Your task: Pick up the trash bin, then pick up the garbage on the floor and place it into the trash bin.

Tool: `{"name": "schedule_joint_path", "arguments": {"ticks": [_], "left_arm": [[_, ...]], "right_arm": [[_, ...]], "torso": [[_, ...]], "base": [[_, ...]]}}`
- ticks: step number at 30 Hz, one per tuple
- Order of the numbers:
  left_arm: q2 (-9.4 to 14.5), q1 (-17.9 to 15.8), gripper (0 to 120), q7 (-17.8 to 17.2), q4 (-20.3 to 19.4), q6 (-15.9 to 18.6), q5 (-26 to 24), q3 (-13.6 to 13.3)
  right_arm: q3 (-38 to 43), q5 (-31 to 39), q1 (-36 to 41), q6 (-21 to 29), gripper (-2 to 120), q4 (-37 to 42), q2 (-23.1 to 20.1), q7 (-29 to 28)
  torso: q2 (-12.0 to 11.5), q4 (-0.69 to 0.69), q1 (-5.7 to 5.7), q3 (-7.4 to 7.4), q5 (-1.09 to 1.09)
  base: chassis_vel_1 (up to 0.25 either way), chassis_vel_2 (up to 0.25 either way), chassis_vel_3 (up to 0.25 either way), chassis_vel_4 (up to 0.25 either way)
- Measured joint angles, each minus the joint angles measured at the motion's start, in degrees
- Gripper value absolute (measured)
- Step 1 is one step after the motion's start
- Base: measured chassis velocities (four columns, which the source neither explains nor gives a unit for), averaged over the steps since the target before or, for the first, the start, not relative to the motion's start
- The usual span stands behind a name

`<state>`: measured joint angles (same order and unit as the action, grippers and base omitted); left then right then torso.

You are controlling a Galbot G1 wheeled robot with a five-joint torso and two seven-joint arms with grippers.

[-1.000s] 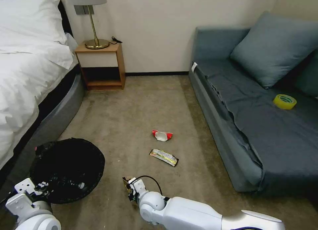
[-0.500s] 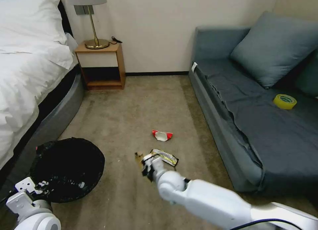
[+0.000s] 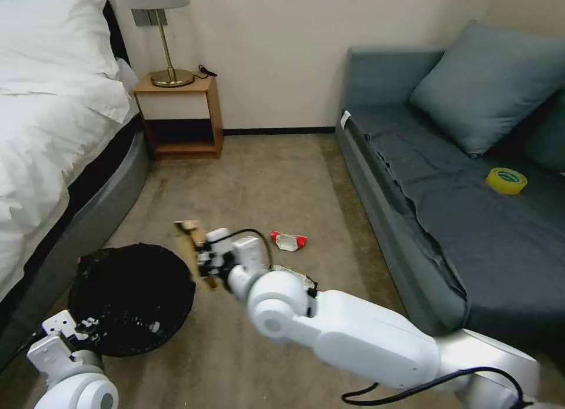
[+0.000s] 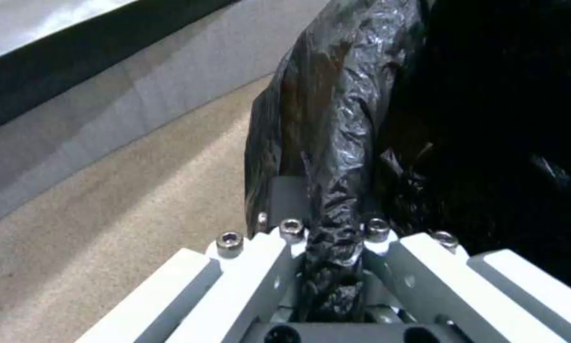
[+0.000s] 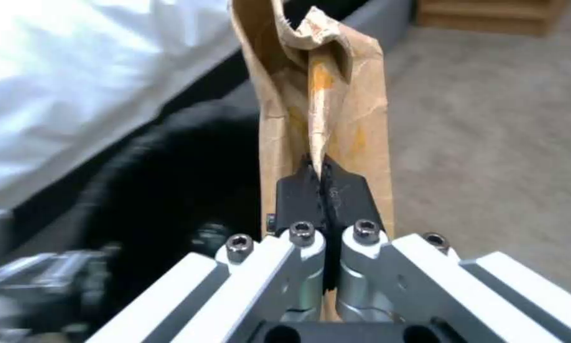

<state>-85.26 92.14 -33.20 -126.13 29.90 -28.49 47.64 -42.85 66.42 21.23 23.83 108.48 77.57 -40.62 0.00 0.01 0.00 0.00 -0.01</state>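
The right tool (image 3: 203,262) is pinched shut on the crumpled brown paper bag (image 3: 189,244), carrying it just beside the rim of the trash bin (image 3: 132,300). The left tool (image 4: 327,247) clamps the bin's bag-covered rim, holding it near the bed (image 3: 47,138). The paper bag looks light and limp; a pinch on a fold suits it. The red-and-white packet (image 3: 288,240) and dark-and-gold wrapper (image 3: 294,273) lie on the carpet (image 3: 265,173), thin and flimsy, best nipped at a raised edge. No writing is legible on any piece.
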Motion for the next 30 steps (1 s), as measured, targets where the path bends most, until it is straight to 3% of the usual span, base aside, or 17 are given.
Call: {"name": "schedule_joint_path", "arguments": {"ticks": [7,14,25,30], "left_arm": [[-0.75,-0.62,1,-0.47,-0.47,0.36,0.99,-1.79],[-1.08,-0.3,1,-0.67,-1.42,0.45,1.2,-2.33],[-1.41,-0.08,1,-0.69,-1.75,0.43,1.75,-2.97],[-1.26,0.02,1,-0.67,-1.77,0.17,1.63,-2.47]], "right_arm": [[-6.53,-0.48,-1.17,-0.68,0,-5.27,5.82,-0.56],[-9.52,-3.2,-0.93,-0.54,0,-8.34,6.47,-0.41],[-8.31,-5.65,-0.51,-0.65,40,-7.46,5.92,0.21],[-2.57,-10.19,-0.21,-1.94,56,-4.33,2.43,2.7]], "torso": [[0.0,0.0,0.0,0.0,0.0],[0.0,-0.01,0.0,0.0,0.01],[0.0,0.0,0.0,0.0,0.01],[0.0,0.01,0.0,0.0,0.02]], "base": [[0.0,0.0,0.0,0.0],[0.0,0.0,0.0,0.0],[0.0,0.0,0.0,0.0],[0.0,0.0,0.0,0.0]]}}
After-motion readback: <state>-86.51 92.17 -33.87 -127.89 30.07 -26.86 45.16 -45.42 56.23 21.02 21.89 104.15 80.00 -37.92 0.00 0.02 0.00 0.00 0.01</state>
